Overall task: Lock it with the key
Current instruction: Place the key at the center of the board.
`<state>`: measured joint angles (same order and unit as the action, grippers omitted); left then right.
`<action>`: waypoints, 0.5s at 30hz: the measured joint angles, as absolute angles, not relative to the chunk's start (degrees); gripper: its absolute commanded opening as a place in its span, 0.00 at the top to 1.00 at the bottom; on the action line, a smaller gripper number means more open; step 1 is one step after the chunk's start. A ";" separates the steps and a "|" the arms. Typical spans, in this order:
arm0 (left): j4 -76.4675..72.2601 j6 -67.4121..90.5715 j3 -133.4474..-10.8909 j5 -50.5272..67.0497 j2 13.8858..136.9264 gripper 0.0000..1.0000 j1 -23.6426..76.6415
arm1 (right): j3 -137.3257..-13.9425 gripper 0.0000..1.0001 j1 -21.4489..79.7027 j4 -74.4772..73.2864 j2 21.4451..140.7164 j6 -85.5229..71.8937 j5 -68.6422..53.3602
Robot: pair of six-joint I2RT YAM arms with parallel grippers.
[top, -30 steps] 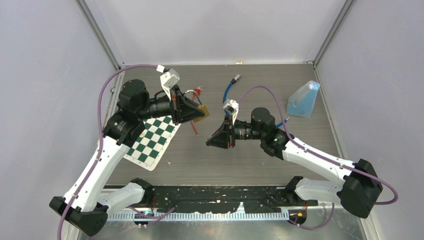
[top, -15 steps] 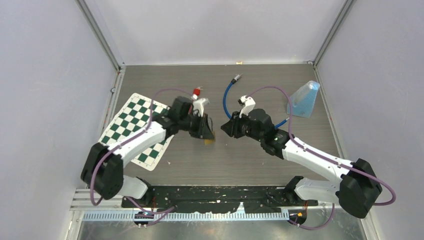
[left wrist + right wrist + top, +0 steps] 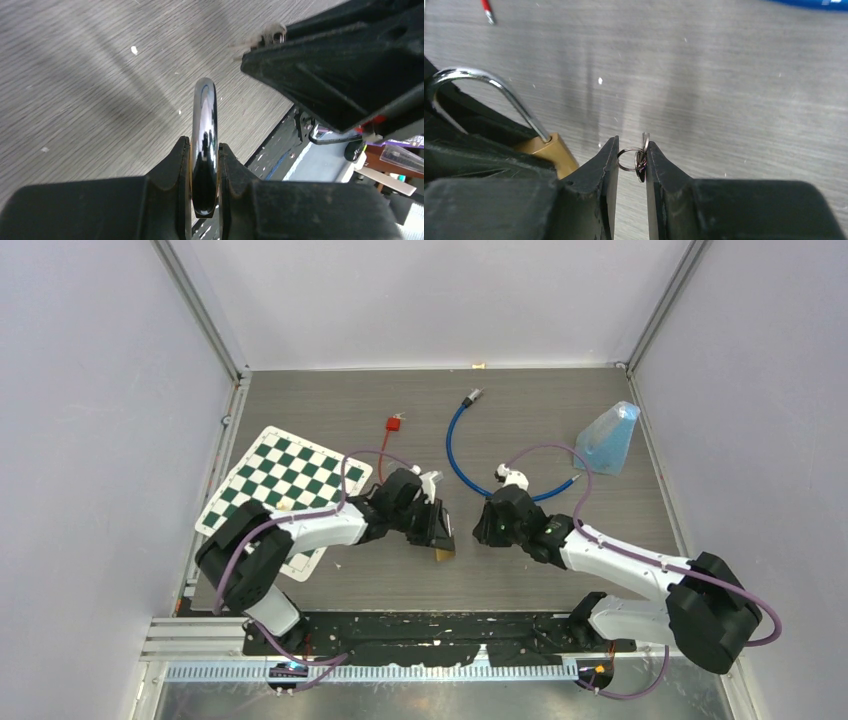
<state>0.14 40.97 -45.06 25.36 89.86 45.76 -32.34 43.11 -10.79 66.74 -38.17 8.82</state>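
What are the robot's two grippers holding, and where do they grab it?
Left gripper pinches the padlock by its brass body. Right gripper pinches the key, up by its ring.

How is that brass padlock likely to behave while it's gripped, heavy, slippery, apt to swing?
Probably heavy for its size: the padlock has a solid-looking brass body and chromed shackle. The left gripper pinches the flat sides of the body, but it may pivot or slip if pushed sideways.
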 measured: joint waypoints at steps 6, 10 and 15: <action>-6.15 47.37 -45.10 25.32 97.41 0.87 48.86 | -29.21 0.94 43.11 -14.61 64.66 -40.88 6.72; -8.86 49.87 -46.81 26.52 100.64 0.81 50.02 | -26.65 0.86 43.11 -16.73 61.36 -42.87 7.07; -11.27 52.10 -50.11 29.78 105.21 0.70 52.64 | -26.00 0.82 43.11 -17.58 61.80 -44.88 6.85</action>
<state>-11.27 52.10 -50.11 29.78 105.21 52.64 -26.00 43.11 -17.58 61.80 -44.88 6.85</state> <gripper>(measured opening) 0.237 0.265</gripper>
